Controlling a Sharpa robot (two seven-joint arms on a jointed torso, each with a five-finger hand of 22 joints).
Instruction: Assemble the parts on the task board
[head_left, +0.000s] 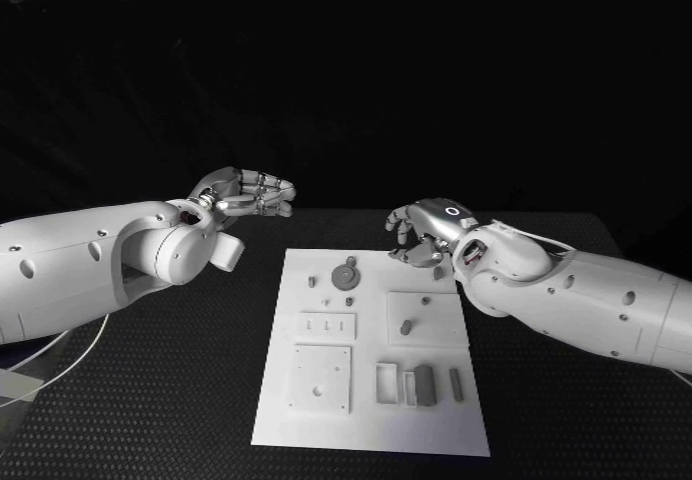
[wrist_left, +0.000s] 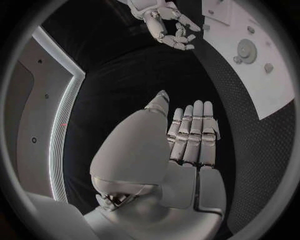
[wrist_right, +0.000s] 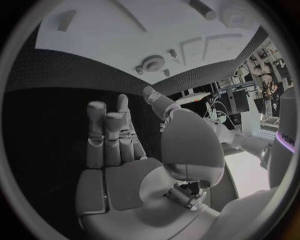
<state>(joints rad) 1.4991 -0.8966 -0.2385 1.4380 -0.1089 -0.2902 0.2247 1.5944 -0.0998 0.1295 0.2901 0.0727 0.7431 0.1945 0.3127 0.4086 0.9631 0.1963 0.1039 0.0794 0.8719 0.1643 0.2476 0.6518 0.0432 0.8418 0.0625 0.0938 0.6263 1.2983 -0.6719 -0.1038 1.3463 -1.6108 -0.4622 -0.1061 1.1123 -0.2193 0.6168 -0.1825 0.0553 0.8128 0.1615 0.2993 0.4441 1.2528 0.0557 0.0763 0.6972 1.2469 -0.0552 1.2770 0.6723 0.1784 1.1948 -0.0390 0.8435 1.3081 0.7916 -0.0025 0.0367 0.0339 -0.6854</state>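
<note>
The black bench carries the white task board, grey parts lying loose on it. Left hand and right hand hover beyond its far end, fingers partly curled, holding nothing. A careless reach could scatter the small pieces.

Black counter with a fine dotted texture. White task board lies flat on it, in the middle, long side running away from the robot. Small grey parts sit on the board.
</note>
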